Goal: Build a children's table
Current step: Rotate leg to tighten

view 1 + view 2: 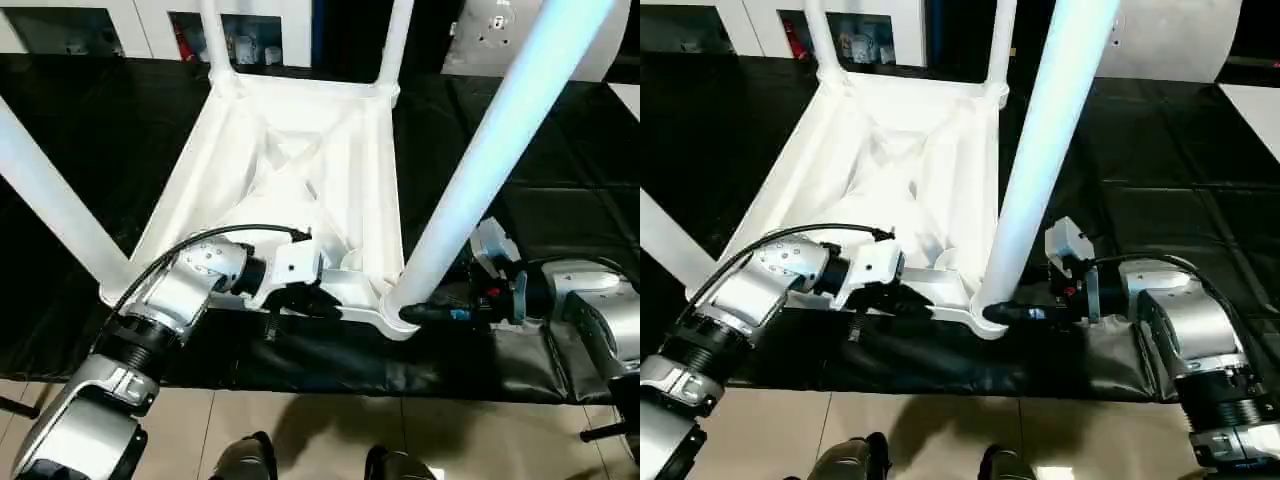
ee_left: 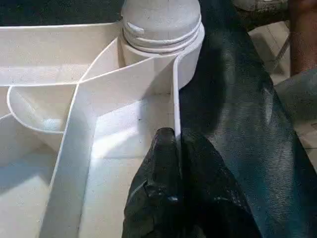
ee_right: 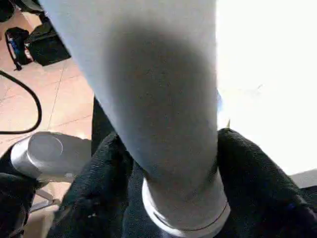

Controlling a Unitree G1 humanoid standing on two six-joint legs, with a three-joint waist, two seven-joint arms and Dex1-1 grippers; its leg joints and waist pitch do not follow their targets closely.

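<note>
upside-down children's table (image 1: pixel 300 160) on the black-covered bench (image 1: pixel 560 200), ribbed underside up, four legs standing in the corner sockets. left claw (image 1: pixel 300 300) pinched shut on the near rim wall (image 2: pixel 174 111). right claw (image 1: pixel 425 313) at the base of the near right leg (image 1: pixel 480 170), black fingers (image 3: pixel 257 173) either side of its collar.

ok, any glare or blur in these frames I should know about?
Right wrist view: tabletop blown out to plain white, and the near leg blurred, its middle in shadow. Left eye view: that leg shows a bluish sheen. Left wrist view: the black cover has soft glare streaks.
</note>
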